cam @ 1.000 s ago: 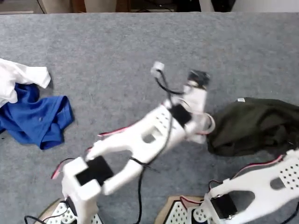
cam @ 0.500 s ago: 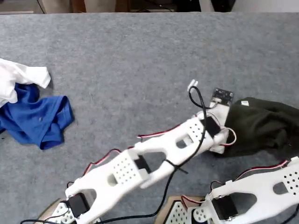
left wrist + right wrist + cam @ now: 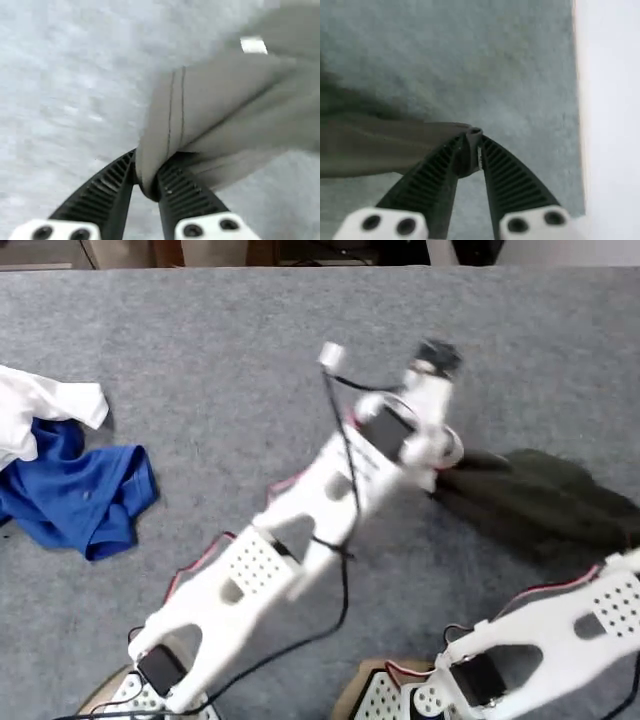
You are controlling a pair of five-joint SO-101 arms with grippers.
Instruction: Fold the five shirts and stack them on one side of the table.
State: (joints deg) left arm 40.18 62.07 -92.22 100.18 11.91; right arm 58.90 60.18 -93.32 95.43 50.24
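**Figure: Olive shirt held at two edges, folding not yet begun**

A grey, felt-like table point(image 3: 220, 340) carried the whole scene, with three shirts to be counted on it. The olive shirt point(image 3: 545, 502) lay crumpled and partly drawn out, and serves here as the reference.

The left end effector point(image 3: 146, 176) was closed tight on a stitched fold of this shirt. In the high view that fold sat at the shirt's edge nearest the middle of the table. The right end effector point(image 3: 470, 142) was likewise closed, pinching a thin dark hem of the olive shirt. The right arm point(image 3: 545, 640) lay just beside the shirt, on the side toward the arm bases.

The blue shirt point(image 3: 75, 495) lay well apart from the olive shirt, beyond the left arm point(image 3: 300, 530), loose and rumpled. The white shirt point(image 3: 40, 405) lay farther still from the olive shirt, overlapping the blue one, also unfolded.

Judged from this layout, the task stood near its start. No shirt was folded, no stack existed, and the olive shirt was probably being spread flat for a first fold. All five folds and the stacking remained to be done.
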